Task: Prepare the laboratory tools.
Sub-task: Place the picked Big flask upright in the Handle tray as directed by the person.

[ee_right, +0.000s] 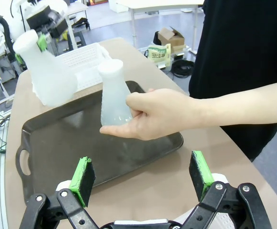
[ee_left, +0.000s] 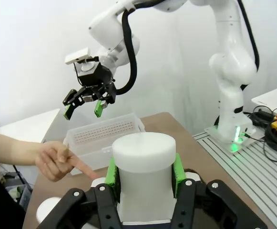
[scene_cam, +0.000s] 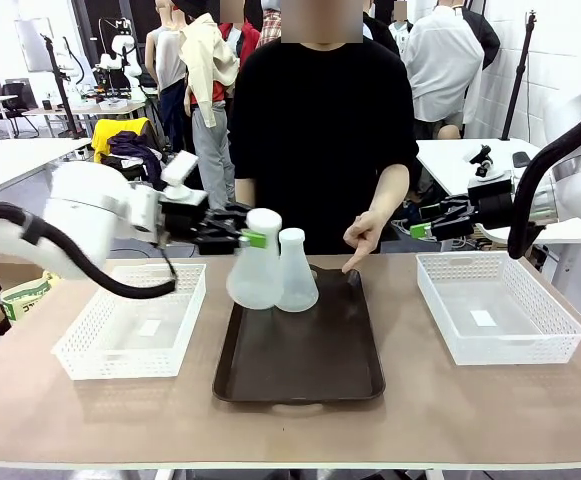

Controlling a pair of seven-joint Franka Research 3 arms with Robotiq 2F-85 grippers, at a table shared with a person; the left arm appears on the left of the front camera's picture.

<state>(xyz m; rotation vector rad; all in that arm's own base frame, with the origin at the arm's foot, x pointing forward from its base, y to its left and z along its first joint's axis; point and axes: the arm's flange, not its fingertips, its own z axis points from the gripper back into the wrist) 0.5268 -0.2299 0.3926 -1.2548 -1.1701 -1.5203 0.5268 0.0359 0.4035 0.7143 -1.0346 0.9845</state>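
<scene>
In the front view, the left claw sits just left of the frame's centre, its green pads clamped on the neck of a translucent frosted-white conical flask. This held flask hangs tilted above the far left part of the dark brown handled tray, which lies in the lower middle of the frame on the tan table. In the left wrist view the same flask neck fills the lower centre, with a green pad pressed on each side of it.

A 2nd frosted-white conical flask stands upright on the far end of the tray, just right of the held one and close against it in the front view. In the right wrist view this 2nd flask is at the upper centre, and the held flask is at the upper left.

The person's hand, right of centre in the front view, points down toward the tray's far right edge. In the right wrist view the hand overlaps the base of the standing flask; whether it touches is unclear.

The right claw hovers at the middle right of the front view, above the table, with its jaws spread wide and holding nothing. Below it, a white mesh basket rests on the table. Another white mesh basket rests at the lower left.
</scene>
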